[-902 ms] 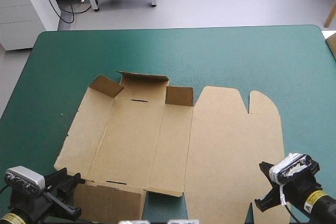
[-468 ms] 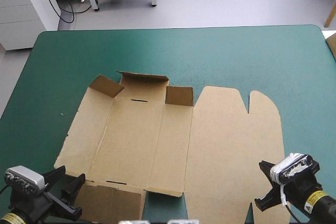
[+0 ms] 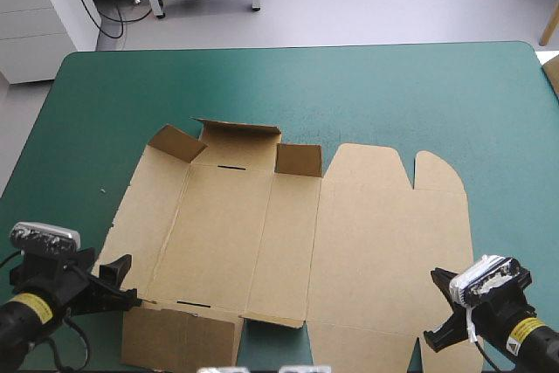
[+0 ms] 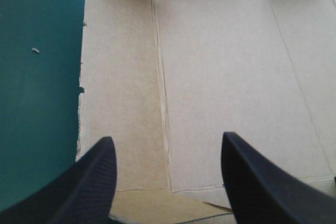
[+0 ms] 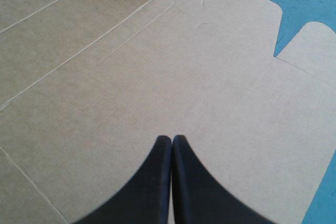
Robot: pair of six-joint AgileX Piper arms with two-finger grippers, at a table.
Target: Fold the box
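The brown box (image 3: 349, 233) lies as a flat cut sheet on the teal-green cover, its far-side flaps (image 3: 236, 141) standing slightly raised. My left gripper (image 3: 122, 281) is open at the sheet's near left corner. In the left wrist view its black fingers (image 4: 89, 182) stand wide apart over the box (image 4: 220, 77), above a crease and the near flap. My right gripper (image 3: 439, 307) hovers over the sheet's near right part. In the right wrist view it (image 5: 172, 139) is shut in a pointed arch above the broad lid panel (image 5: 157, 77), with nothing between its fingers.
Bare teal-green cover (image 3: 349, 93) stretches across the far half of the table and along both sides of the sheet. A tiny white speck (image 3: 102, 190) lies on the cover left of the box. A white cabinet (image 3: 39, 15) stands beyond the table's far left corner.
My left gripper has moved up from the table's near edge, forward to the box's near left corner, staying open. The right gripper and the box have not moved.
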